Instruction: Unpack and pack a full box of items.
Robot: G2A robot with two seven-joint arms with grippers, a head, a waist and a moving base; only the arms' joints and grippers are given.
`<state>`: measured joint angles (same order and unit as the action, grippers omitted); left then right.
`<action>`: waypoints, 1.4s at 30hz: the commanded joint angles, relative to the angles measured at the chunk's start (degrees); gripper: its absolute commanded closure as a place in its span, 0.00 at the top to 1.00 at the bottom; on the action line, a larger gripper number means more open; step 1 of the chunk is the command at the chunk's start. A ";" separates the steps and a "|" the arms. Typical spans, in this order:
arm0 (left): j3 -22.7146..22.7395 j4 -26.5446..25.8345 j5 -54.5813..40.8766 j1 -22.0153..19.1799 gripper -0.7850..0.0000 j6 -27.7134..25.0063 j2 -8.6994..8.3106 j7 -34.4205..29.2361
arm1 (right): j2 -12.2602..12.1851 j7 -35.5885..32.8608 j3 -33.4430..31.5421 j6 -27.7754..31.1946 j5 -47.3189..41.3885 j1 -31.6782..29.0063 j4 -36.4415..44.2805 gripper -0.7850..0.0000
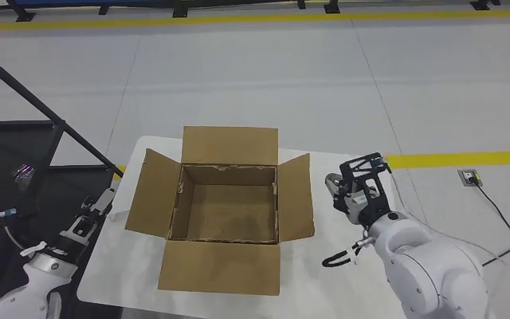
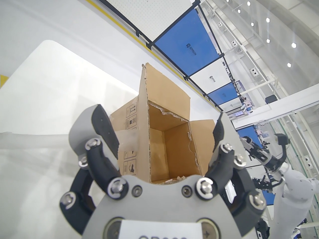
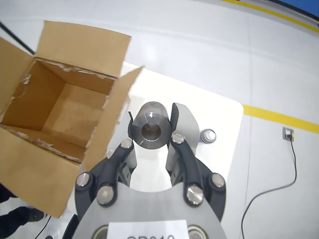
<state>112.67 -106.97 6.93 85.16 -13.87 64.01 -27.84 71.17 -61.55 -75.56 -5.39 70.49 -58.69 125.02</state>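
An open cardboard box point(image 1: 229, 147) stands mid-table with all its flaps spread, and its inside looks bare point(image 3: 62, 100). Just off the box's right flap, above the table, my right gripper point(image 1: 351, 191) is shut on a dark metal cylinder point(image 3: 150, 125) with a hole in its end. At the table's left edge, my left gripper point(image 1: 100, 203) is open with nothing between its fingers point(image 2: 160, 120). From there it faces the box's printed side wall point(image 2: 129, 123).
A small purple-and-white can point(image 3: 207, 136) stands on the white table point(image 1: 335, 159) under the right gripper. A black frame point(image 1: 32, 104) stands left of the table. A wall socket and cable point(image 1: 470, 177) lie on the floor to the right.
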 commanded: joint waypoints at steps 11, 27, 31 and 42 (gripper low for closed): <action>0.00 -0.01 -0.03 -0.01 1.00 0.01 0.00 -0.01 | 6.43 -2.32 28.65 -4.73 -0.36 27.12 -25.77 0.00; 0.00 -0.01 -0.03 -0.01 1.00 0.01 0.00 -0.01 | 20.68 4.28 49.88 -6.88 -10.29 41.49 -63.15 0.00; 0.00 -0.01 -0.03 -0.01 1.00 0.01 0.00 -0.01 | 24.56 7.45 51.84 -5.68 -14.31 42.43 -72.08 0.00; 0.00 -0.01 -0.03 -0.01 1.00 0.01 0.00 -0.01 | 33.07 14.53 54.91 -4.71 -17.41 43.21 -89.93 0.00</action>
<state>112.67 -106.98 6.90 85.15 -13.86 64.02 -27.85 103.55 -47.22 -20.87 -10.30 52.97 -15.56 36.60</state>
